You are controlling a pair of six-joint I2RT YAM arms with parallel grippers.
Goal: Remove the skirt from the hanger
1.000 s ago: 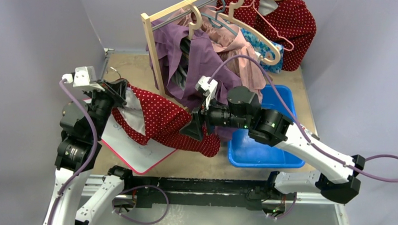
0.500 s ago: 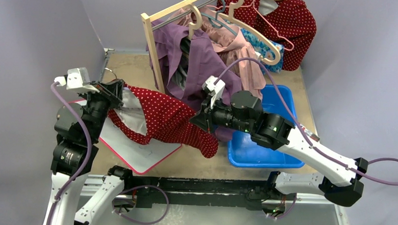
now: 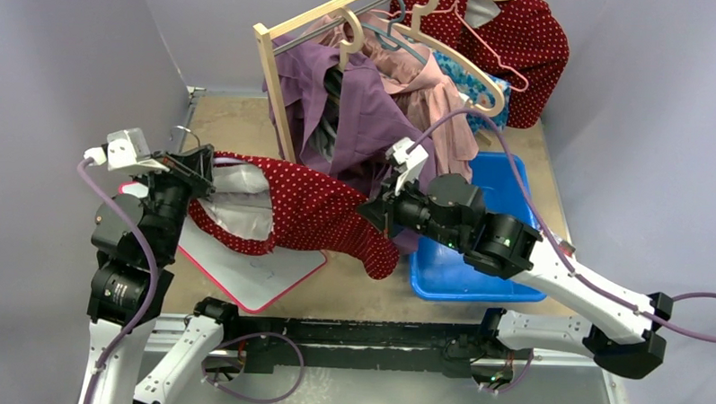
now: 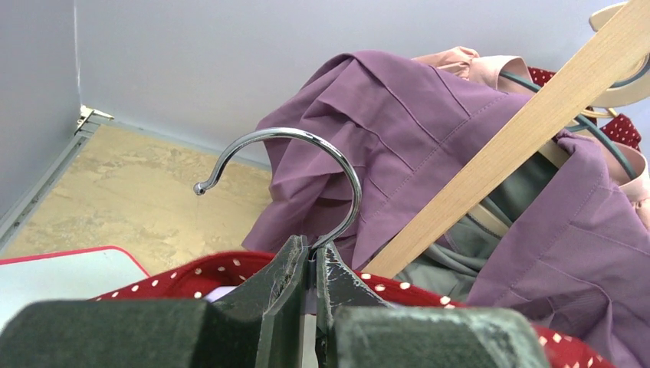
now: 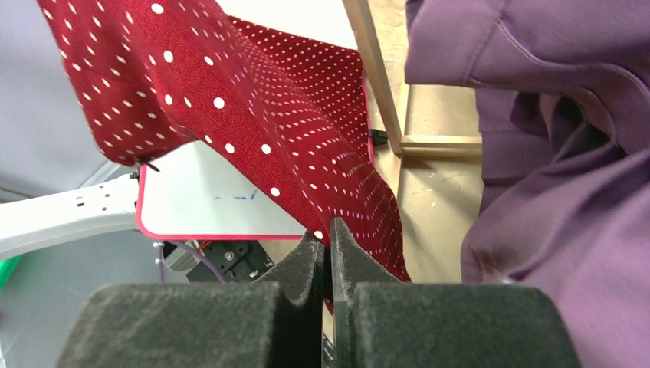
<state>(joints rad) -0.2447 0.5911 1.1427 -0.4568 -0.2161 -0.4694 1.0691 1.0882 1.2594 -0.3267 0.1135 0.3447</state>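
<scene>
A: Start wide. What lies where on the counter (image 3: 240, 126)?

B: The wooden clothes rack (image 3: 270, 82) stands at the far middle, hung with a purple shirt (image 3: 376, 104) and other garments. A blue bin (image 3: 508, 185) sits to the right and a white board (image 3: 271, 275) at the near left. The red dotted skirt (image 3: 309, 209) is held stretched in the air above the board, nearer than the rack.

A: Its long axis?

B: Left to right. The waist end is at the left with pale lining showing, and the other end is at the middle, where a loose fold droops toward the bin.

A: And the hands?

B: One at each end. The left hand (image 4: 313, 253) is clamped on the neck of the hanger hook (image 4: 306, 146), just above the waistband. The hook curls up and leftward, clear of the rack. The right hand (image 5: 328, 234) is pinched tight on a fold of the skirt's cloth at the opposite end.

A: So which way should the cloth travel?

B: Rightward, I'd judge, away from the left hand along that same axis — the right hand has the fabric, the left only anchors the hanger.

A: Is it off yet?

B: I cannot tell — the hanger's bar, and whatever grips the waistband, are hidden inside the skirt. If clips hold there, a straight pull may only tighten the cloth.
</scene>
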